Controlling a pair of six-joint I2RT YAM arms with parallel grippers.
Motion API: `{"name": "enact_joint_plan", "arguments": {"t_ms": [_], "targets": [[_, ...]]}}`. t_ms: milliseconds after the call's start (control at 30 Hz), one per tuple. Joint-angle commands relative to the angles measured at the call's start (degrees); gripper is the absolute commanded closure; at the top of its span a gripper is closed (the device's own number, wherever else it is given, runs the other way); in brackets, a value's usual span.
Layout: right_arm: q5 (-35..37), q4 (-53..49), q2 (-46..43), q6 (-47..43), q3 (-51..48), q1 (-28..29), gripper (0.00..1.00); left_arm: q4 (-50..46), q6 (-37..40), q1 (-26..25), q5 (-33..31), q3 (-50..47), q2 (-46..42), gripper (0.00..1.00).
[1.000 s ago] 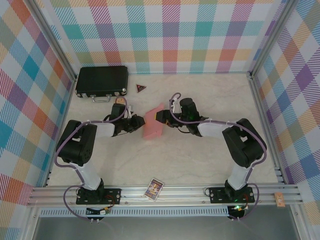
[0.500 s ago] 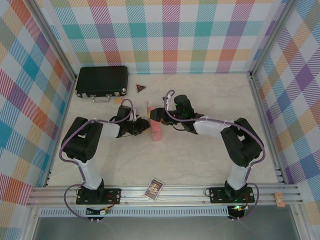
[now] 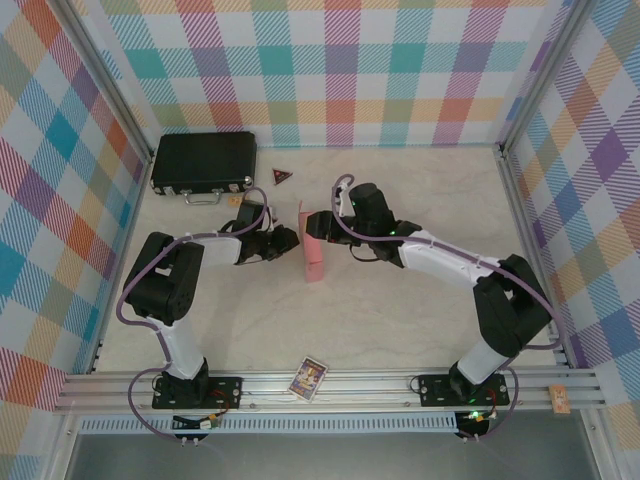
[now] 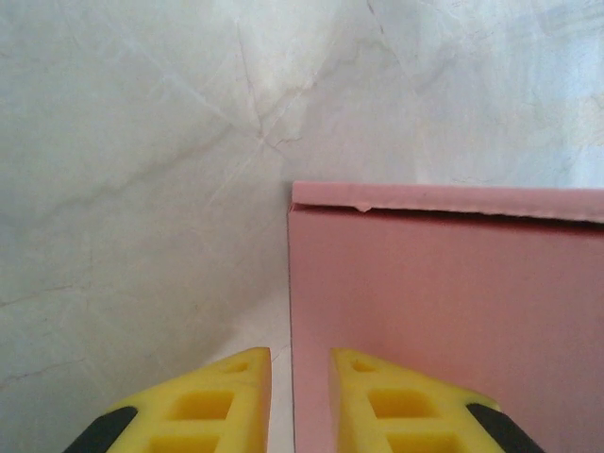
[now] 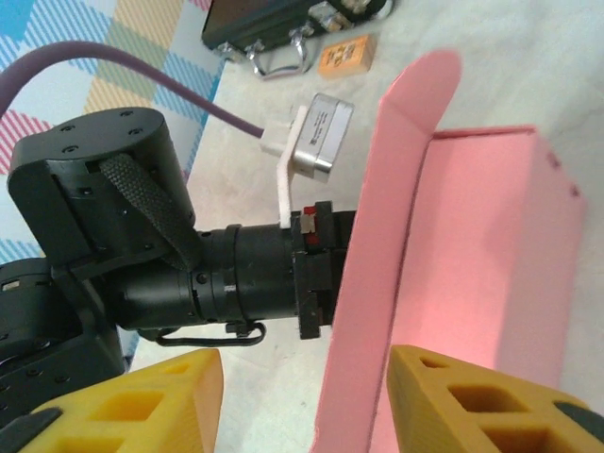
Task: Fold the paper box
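Note:
The pink paper box [image 3: 312,246] stands on the table mid-scene, with one flap [image 5: 377,236] raised. My left gripper [image 3: 290,240] is at its left side. In the left wrist view its yellow fingertips [image 4: 300,363] stand a narrow gap apart with nothing clasped, facing the box's flat wall [image 4: 444,302] at its left edge. My right gripper [image 3: 318,225] reaches in from the right. Its fingers [image 5: 304,363] are open and straddle the raised flap, with the box body [image 5: 481,255] to the right. The left arm's wrist [image 5: 236,283] shows behind the flap.
A black case [image 3: 203,163] lies at the back left, with a small orange tag [image 3: 237,200] in front of it and a dark triangular piece [image 3: 282,177] beside it. A picture card [image 3: 309,377] rests on the near rail. Checked walls enclose the table.
The box has been turned from a tilted, wider pose to a narrow upright one. Both grippers moved slightly farther from the bases, and the right jaws narrowed a little around the flap.

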Motion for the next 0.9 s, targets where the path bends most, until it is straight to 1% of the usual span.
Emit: {"name": "enact_joint_plan", "arguments": {"t_ms": [0, 33, 133, 233, 367, 500, 600, 767, 867], "targets": [[9.29, -7.74, -1.74, -1.22, -0.09, -0.74, 0.55, -2.57, 1.13, -0.04, -1.29, 1.65, -0.96, 0.77], [11.70, -9.88, -1.47, -0.45, -0.21, -1.24, 0.56, -2.84, 1.03, 0.01, -1.87, 1.66, -1.09, 0.77], [13.40, -13.69, 1.47, -0.59, -0.02, -2.10, 0.60, -2.34, 0.94, 0.02, -1.72, 2.37, -0.40, 0.75], [10.59, -12.30, 5.00, -0.28, -0.96, -1.99, 0.65, -1.88, 1.37, 0.00, -0.39, 4.25, 1.55, 0.74], [7.34, -7.94, 7.49, 1.98, -3.77, -1.44, 0.71, -2.05, 2.50, -0.04, 1.94, 7.52, 4.22, 0.74], [6.25, -6.50, 8.92, 3.62, -4.78, 0.15, 0.71, -2.91, 3.05, -0.09, 4.62, 11.12, 7.28, 0.73], [4.45, -2.55, 9.44, 5.83, -6.69, 0.82, 0.71, -3.61, 3.67, -0.41, 7.34, 13.85, 9.34, 0.73], [2.36, 3.62, 11.22, 9.24, -8.28, 1.96, 0.71, -7.29, 5.97, -1.09, 8.20, 17.42, 11.01, 0.71], [3.03, 5.59, 11.65, 10.24, -8.53, 2.75, 0.71, -8.67, 6.79, -1.12, 7.93, 18.55, 11.37, 0.70]]}}
